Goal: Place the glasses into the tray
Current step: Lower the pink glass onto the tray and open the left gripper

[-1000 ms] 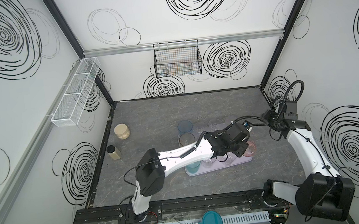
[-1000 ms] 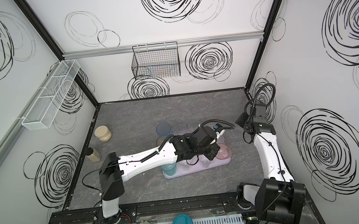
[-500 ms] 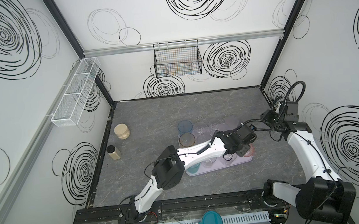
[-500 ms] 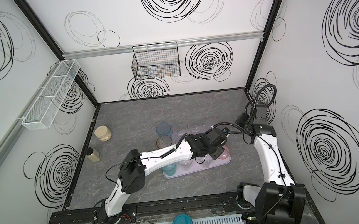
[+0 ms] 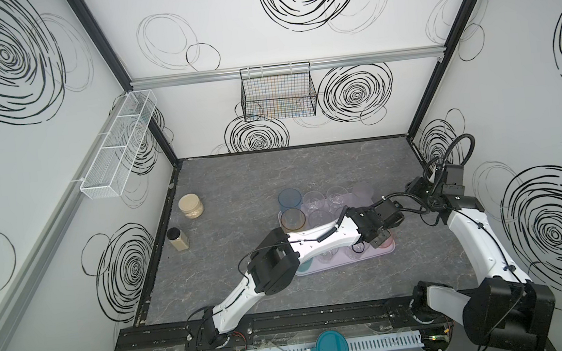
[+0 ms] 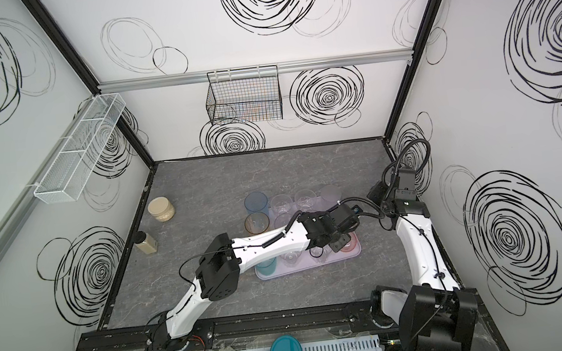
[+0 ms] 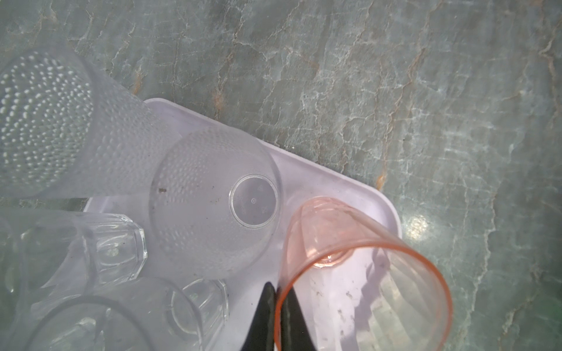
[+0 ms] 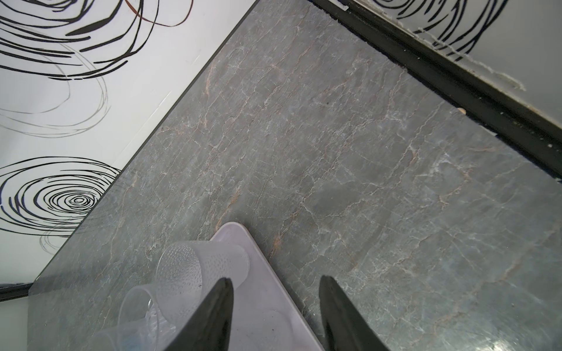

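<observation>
The pale lilac tray (image 5: 353, 264) (image 6: 318, 269) lies right of the table's middle and holds several glasses. A short pink glass (image 7: 365, 273) (image 5: 386, 242) stands upright in its near right corner. My left gripper (image 7: 278, 288) (image 5: 379, 239) is shut on that glass's rim. Next to it stand a frosted glass (image 7: 213, 197) and clear faceted ones (image 7: 115, 243). Blue (image 5: 289, 198) and amber (image 5: 292, 218) glasses stand at the tray's far left. My right gripper (image 8: 275, 281) (image 5: 410, 188) hangs open over the tray's far right edge (image 8: 258, 252), holding nothing.
Two lidded jars with beige contents (image 5: 191, 206) (image 5: 177, 239) stand by the left wall. A round teal lid (image 5: 331, 349) lies on the front rail. A black wire basket (image 5: 278, 93) hangs on the back wall and a white mesh one (image 5: 119, 143) on the left wall.
The left arm's elbow has swung to the right, while its gripper stayed on the pink glass at the tray's near right corner. The right arm has barely moved.
</observation>
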### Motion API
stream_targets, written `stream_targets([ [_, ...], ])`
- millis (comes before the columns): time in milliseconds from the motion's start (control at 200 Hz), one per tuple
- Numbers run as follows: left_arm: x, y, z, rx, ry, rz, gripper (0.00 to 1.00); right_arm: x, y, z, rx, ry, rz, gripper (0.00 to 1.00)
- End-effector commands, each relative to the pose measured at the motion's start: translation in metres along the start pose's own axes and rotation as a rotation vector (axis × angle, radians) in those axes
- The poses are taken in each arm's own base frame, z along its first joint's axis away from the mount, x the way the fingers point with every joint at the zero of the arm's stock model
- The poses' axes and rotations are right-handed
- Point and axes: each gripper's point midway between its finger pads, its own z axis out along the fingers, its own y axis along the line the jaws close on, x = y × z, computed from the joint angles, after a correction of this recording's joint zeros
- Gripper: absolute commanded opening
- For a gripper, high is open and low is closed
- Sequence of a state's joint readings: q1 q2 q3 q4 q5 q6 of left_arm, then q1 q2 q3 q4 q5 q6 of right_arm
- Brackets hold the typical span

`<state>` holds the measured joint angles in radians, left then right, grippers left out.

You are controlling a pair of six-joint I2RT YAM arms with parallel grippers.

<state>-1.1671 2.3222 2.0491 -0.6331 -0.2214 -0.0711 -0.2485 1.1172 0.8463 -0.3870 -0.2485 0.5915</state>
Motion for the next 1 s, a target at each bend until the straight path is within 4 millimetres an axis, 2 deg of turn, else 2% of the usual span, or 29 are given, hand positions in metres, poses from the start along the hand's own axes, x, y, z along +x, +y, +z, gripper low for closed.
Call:
stream_targets([
  [0,-0.005,-0.006,0.001,0.0,-0.01,0.026,0.11,-0.002,0.006,-0.003,-0.024,-0.023,0.005,0.51],
  [175,-0.013,-0.003,-0.005,-0.013,-0.031,0.02,0.26,0.0,0.007,-0.003,-0.026,-0.019,0.003,0.51],
  [310,-0.027,-0.001,-0.015,-0.01,-0.079,0.003,0.28,0.004,0.009,-0.001,-0.029,-0.012,-0.001,0.51],
  [475,-0.039,0.006,-0.032,-0.026,-0.124,-0.014,0.38,0.003,0.009,-0.001,-0.014,-0.017,-0.02,0.51],
  [635,-0.06,0.014,-0.069,-0.022,-0.225,-0.041,0.46,-0.004,0.011,-0.004,-0.005,-0.035,-0.036,0.51],
  [785,-0.071,0.023,-0.117,-0.002,-0.338,-0.075,0.53,-0.016,0.017,-0.009,-0.005,-0.06,-0.047,0.51],
  [915,-0.062,0.038,-0.156,-0.017,-0.443,-0.112,0.62,-0.025,0.025,-0.011,-0.01,-0.069,-0.059,0.51],
  [990,-0.048,0.059,-0.178,-0.07,-0.5,-0.137,0.66,-0.033,0.031,-0.014,-0.011,-0.086,-0.072,0.51],
])
